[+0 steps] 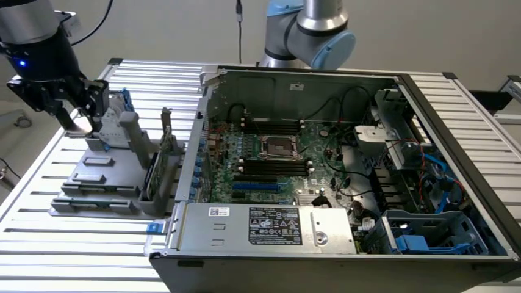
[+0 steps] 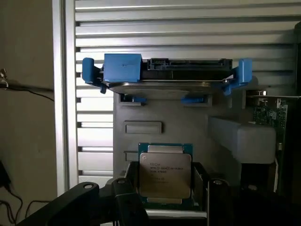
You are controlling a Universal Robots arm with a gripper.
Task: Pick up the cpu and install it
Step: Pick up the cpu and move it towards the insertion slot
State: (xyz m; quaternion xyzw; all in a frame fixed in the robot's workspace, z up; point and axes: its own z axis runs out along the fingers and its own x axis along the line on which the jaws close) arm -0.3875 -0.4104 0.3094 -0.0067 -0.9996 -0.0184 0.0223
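The cpu (image 2: 164, 175), a small, thin square chip, is held flat and face up between the gripper's fingers, in the air above the slatted table. Its pale silver-grey metal lid carries lines of fine dark print, too small to read, and a narrow green board edge frames the lid. It is near a blue-framed hard drive (image 2: 164, 75) that stands on a grey holder.

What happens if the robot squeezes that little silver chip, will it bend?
The cpu would probably stay stiff: its top looks like flat metal on a green board. It is much smaller than the hard drive, so it is likely light. The smooth top may be slippery, and its green edge could perhaps chip.
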